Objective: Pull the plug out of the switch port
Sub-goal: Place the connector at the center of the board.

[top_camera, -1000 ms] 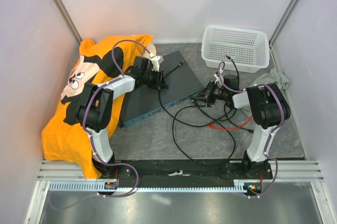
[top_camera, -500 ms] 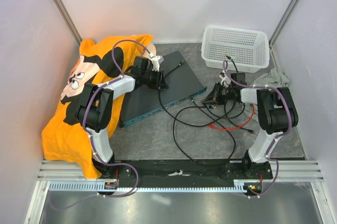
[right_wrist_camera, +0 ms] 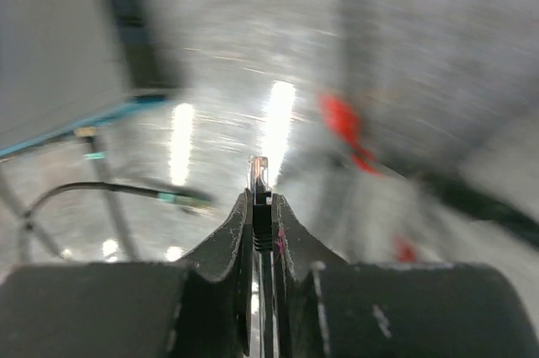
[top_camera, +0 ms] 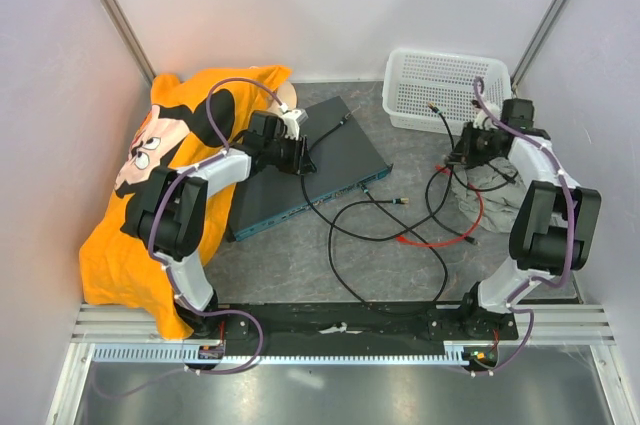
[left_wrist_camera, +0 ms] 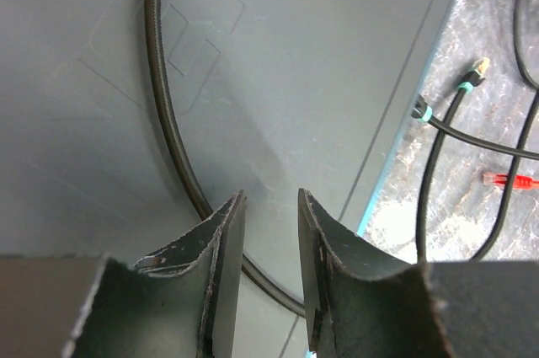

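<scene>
The switch (top_camera: 335, 150) lies on the grey worktop (top_camera: 300, 265), its teal front face towards the arms. The left gripper (left_wrist_camera: 269, 198) rests above the switch's dark top, jaws apart and grasping nothing; a black cable (left_wrist_camera: 160, 122) crosses the top beneath them. The right gripper (right_wrist_camera: 259, 194) is well apart from the switch, on its right, near the white mesh basket (top_camera: 450, 55), with its jaws clenched on a clear-tipped plug (right_wrist_camera: 257, 174) that is out of any socket. Two teal-collared cable ends (left_wrist_camera: 424, 111) lie just beside the switch's front edge. A red cable (top_camera: 435, 241) lies right of the switch. An orange Mickey Mouse cloth (top_camera: 130, 215) lies left of it.
</scene>
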You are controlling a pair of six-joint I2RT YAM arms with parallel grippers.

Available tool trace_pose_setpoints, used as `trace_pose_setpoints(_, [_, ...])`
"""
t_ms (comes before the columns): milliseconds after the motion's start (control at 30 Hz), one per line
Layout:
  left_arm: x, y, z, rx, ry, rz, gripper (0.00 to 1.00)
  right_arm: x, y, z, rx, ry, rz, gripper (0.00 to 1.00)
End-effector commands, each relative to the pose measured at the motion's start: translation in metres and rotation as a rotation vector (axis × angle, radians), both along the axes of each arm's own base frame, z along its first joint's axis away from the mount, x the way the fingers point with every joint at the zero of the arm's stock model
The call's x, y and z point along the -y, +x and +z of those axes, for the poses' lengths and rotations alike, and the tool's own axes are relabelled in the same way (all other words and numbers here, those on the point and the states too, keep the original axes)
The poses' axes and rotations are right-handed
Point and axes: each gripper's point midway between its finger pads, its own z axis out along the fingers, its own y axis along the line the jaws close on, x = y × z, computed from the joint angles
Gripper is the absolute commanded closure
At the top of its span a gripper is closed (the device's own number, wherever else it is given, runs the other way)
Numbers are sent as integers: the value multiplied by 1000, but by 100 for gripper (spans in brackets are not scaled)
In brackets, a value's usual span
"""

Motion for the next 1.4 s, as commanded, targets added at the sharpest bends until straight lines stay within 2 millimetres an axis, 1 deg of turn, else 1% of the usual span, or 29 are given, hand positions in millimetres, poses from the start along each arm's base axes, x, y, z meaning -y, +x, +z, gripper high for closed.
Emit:
trace_pose_setpoints(0, [3, 5, 35, 108, -52, -9, 61, 58, -1, 8, 7, -168, -86, 99])
trace_pose_setpoints(100, [1, 2, 37, 111, -51, -5, 61, 85, 4, 18, 30, -234, -148, 100])
trace_pose_setpoints(133, [2, 4, 45, 142, -63, -5, 61, 88, 6, 19, 38, -241, -162, 99])
trace_pose_setpoints(167, [2, 3, 45, 141, -64, -5, 61, 89, 5, 20, 36, -234, -168, 99])
trace_pose_setpoints(233, [1, 1, 46, 142, -68, -3, 61, 84, 2, 18, 36, -211, -167, 93])
trace_pose_setpoints(267, [1, -1, 46, 137, -73, -2, 61, 77, 2, 20, 46, -173, -158, 91])
trace_pose_setpoints(367, [2, -4, 45, 130, -81, -8, 61, 62, -1, 27, 62, -107, -139, 73])
trace_pose_setpoints(400, [2, -4, 45, 129, -80, -6, 61, 56, 0, 35, 78, -81, -140, 58])
trace_pose_setpoints(500, [3, -2, 43, 122, -82, -2, 61, 43, 1, 52, 123, -72, -103, 35])
trace_pose_setpoints(533, [3, -2, 42, 116, -82, -1, 61, 42, 5, 62, 146, -72, -101, 32])
trace_pose_setpoints(600, [3, -2, 42, 105, -82, 2, 61, 39, 9, 72, 160, -52, -102, 30])
trace_pose_setpoints(633, [3, -1, 44, 106, -81, 3, 61, 33, 13, 85, 181, -16, -95, 30])
trace_pose_setpoints(667, [3, 0, 45, 110, -79, -2, 61, 29, 16, 89, 189, 0, -88, 30])
trace_pose_setpoints(733, [4, 0, 49, 104, -72, -13, 61, 11, 25, 106, 230, 38, -47, 28])
trace_pose_setpoints(833, [6, 4, 57, 112, -68, -28, 61, -23, 35, 113, 268, 75, 42, 26])
trace_pose_setpoints(867, [8, 9, 64, 125, -72, -32, 61, -38, 36, 111, 258, 119, 88, 26])
trace_pose_setpoints(900, [9, 10, 66, 124, -75, -36, 61, -57, 38, 111, 269, 146, 140, 19])
trace_pose_setpoints(933, [10, 11, 63, 111, -73, -40, 61, -68, 38, 110, 266, 171, 172, 18])
trace_pose_setpoints(967, [10, 13, 65, 116, -71, -44, 61, -80, 39, 101, 233, 210, 191, 17])
trace_pose_setpoints(1000, [11, 19, 70, 131, -71, -46, 61, -95, 41, 100, 238, 231, 222, 17])
trace_pose_setpoints(1033, [12, 20, 66, 121, -61, -50, 61, -102, 42, 96, 227, 248, 235, 17])
trace_pose_setpoints(1067, [12, 23, 66, 130, -51, -53, 61, -108, 44, 85, 197, 267, 243, 17])
trace_pose_setpoints(1100, [11, 29, 71, 147, -43, -46, 61, -117, 45, 82, 184, 297, 253, 17])
trace_pose_setpoints(1133, [11, 31, 70, 147, -36, -43, 61, -118, 47, 78, 174, 308, 247, 17])
trace_pose_setpoints(1167, [11, 32, 70, 143, -30, -40, 61, -131, 46, 69, 145, 321, 262, 17])
trace_pose_setpoints(1233, [12, 30, 71, 142, -34, -49, 61, -141, 46, 65, 118, 352, 253, 16])
trace_pose_setpoints(1300, [12, 25, 67, 127, -34, -63, 61, -151, 43, 63, 116, 370, 268, 16])
trace_pose_setpoints(1333, [12, 25, 64, 122, -32, -63, 61, -154, 38, 58, 96, 375, 271, 16])
trace_pose_setpoints(1367, [10, 23, 54, 96, -26, -60, 61, -154, 37, 54, 89, 372, 264, 16])
